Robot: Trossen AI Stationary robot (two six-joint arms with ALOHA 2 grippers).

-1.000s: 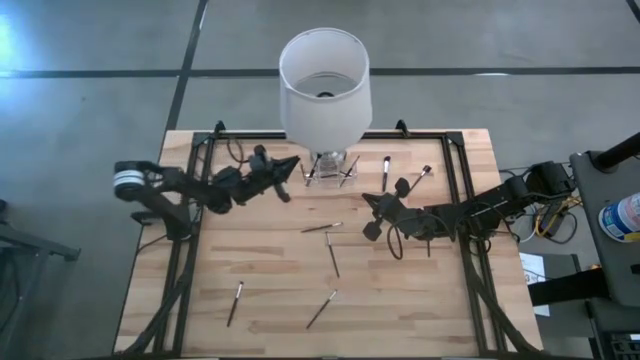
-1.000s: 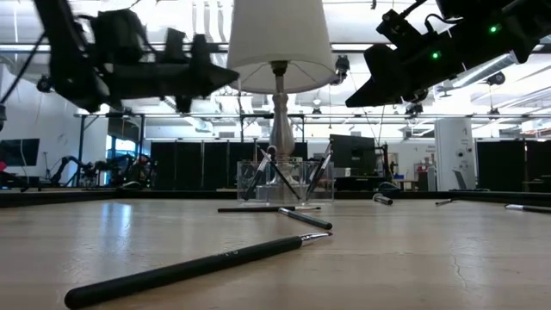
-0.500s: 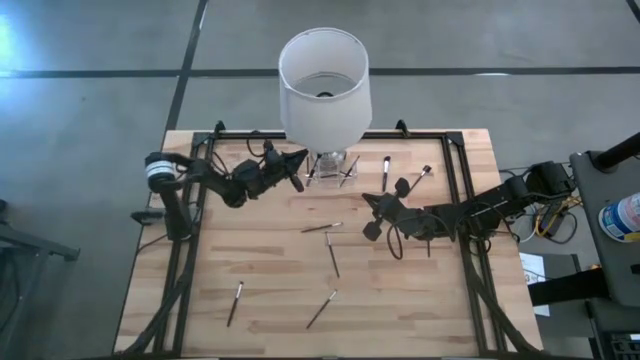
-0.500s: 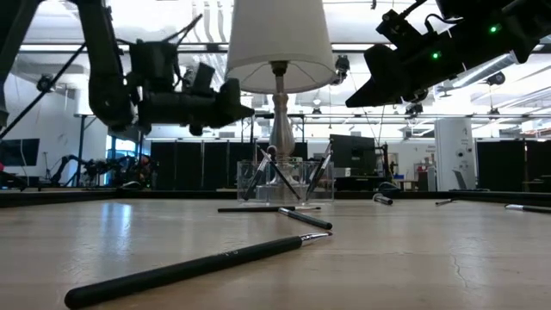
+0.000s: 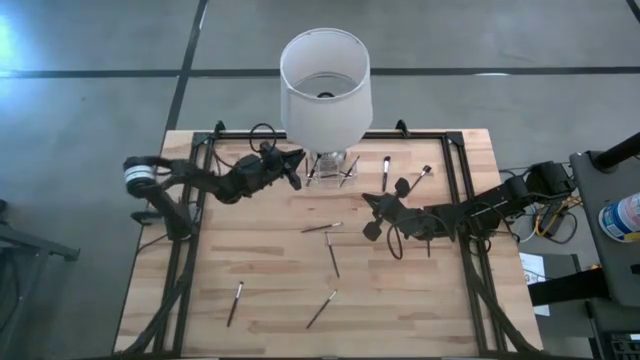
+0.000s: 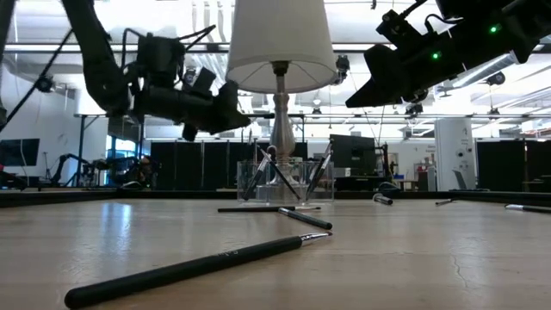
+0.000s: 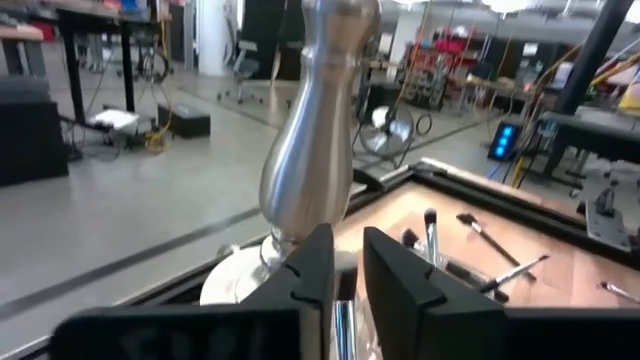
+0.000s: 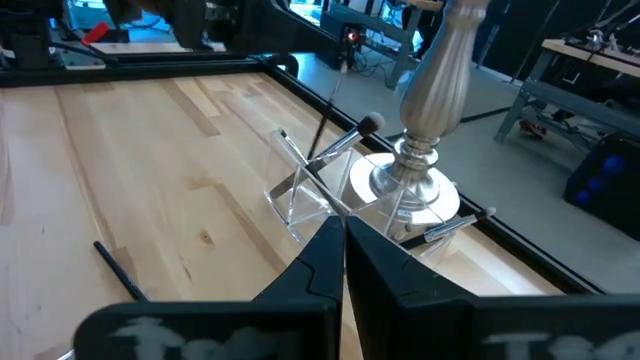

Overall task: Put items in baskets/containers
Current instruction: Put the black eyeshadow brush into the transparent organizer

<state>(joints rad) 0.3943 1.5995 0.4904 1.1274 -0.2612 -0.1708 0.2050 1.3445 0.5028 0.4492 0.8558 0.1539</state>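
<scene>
The clear holder (image 5: pixel 330 170) stands by the foot of the white-shaded lamp (image 5: pixel 323 85) at the table's far edge, with a few brushes leaning in it (image 8: pixel 365 127). Several thin dark brushes lie flat on the wood, such as two at the middle (image 5: pixel 321 228) (image 5: pixel 333 258) and one near the low camera (image 6: pixel 189 271). My left gripper (image 5: pixel 293 172) hovers just left of the holder, opening around a brush. My right gripper (image 5: pixel 367 205) waits shut, raised over the table's right half. My left gripper has a thin brush between its two parting fingers; a silvery stretch of it (image 7: pixel 343 325) shows in the gap. The fingers point level toward the lamp stem. In the right wrist view the brush (image 8: pixel 333 105) slants down toward the holder; whether its lower end touches it, I cannot tell.
The lamp's silvery stem (image 7: pixel 310 170) and wide shade rise right behind the holder. Two more brushes (image 5: pixel 386 172) (image 5: pixel 420 177) lie right of it. A black frame (image 5: pixel 455 180) runs along the table's sides. Bare wood (image 5: pixel 260 250) lies between the scattered brushes.
My left gripper has come down from shade height toward the holder while its arm swung at the table's left edge. The right arm and the brushes on the table have kept still.
</scene>
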